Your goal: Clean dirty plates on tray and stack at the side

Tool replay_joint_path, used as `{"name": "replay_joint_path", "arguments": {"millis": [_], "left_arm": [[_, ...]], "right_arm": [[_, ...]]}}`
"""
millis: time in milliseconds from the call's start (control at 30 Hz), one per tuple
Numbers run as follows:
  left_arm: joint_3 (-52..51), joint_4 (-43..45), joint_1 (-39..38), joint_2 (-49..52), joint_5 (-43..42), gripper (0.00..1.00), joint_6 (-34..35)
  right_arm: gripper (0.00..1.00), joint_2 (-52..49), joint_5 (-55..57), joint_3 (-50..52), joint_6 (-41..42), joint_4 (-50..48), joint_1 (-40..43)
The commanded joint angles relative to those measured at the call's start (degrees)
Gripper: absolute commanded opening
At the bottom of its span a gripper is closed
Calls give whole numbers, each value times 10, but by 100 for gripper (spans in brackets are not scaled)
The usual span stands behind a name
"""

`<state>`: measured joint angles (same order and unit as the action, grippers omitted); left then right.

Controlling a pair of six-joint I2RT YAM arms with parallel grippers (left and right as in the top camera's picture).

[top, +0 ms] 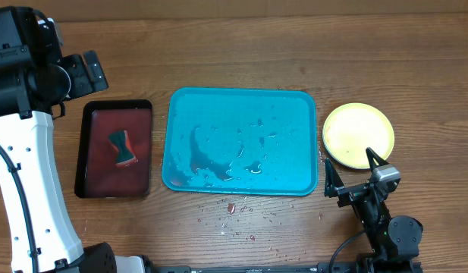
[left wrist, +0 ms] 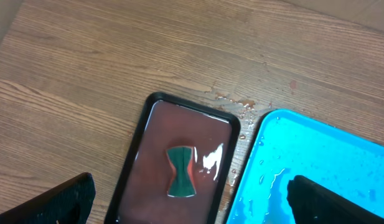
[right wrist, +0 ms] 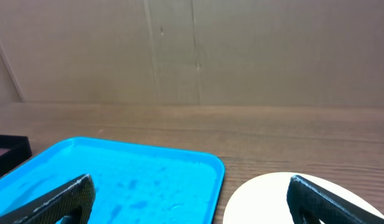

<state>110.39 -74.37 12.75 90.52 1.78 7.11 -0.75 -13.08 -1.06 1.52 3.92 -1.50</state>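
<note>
Right end effector (top: 349, 161) is seen wide open with nothing held, at lower right of the overhead frame, its fingers over the near edge of the yellow-green plate (top: 359, 133). Contact with the plate cannot be told. Left end effector (left wrist: 190, 186) is likewise spread open and empty, at upper left of the overhead frame, above the black tray (top: 80, 152). A green-and-red sponge (top: 123, 149) is seen lying there in reddish water.

The yellow-green plate is placed on the surface (top: 234, 45), just beside the right edge of the turquoise tray (top: 294, 102) and apart from it. Only one plate face is shown, so others beneath cannot be confirmed. No plate is seen on the turquoise tray, only water drops and a reddish streak in its left part. The task is judged still under way.

Risks:
- The plate could be nudged or tipped if the right end effector is drawn back low.
- A wet plate could slide on the droplets (top: 234, 206) scattered below the tray.
- Reddish residue could be picked up again if anything is set back on the tray.
</note>
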Motion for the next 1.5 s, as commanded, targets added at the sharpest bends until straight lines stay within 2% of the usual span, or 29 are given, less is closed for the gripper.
{"name": "replay_joint_path", "arguments": {"millis": [0, 700, 900, 1067, 1267, 1467], "left_arm": [[3, 0, 0, 2, 1, 100, 6], [3, 0, -1, -9, 1, 100, 6], [2, 0, -46, -85, 1, 100, 6], [-9, -6, -116, -205, 1, 100, 1], [-128, 60, -121, -352, 1, 100, 2], [-384, 269, -120, -511, -3, 100, 2]], "right_arm": [[100, 6, 4, 6, 2, -5, 3], [100, 6, 4, 6, 2, -5, 3], [100, 6, 4, 6, 2, -5, 3], [100, 6, 4, 6, 2, -5, 3], [100, 6, 4, 6, 2, -5, 3], [100, 6, 4, 6, 2, -5, 3]]}}
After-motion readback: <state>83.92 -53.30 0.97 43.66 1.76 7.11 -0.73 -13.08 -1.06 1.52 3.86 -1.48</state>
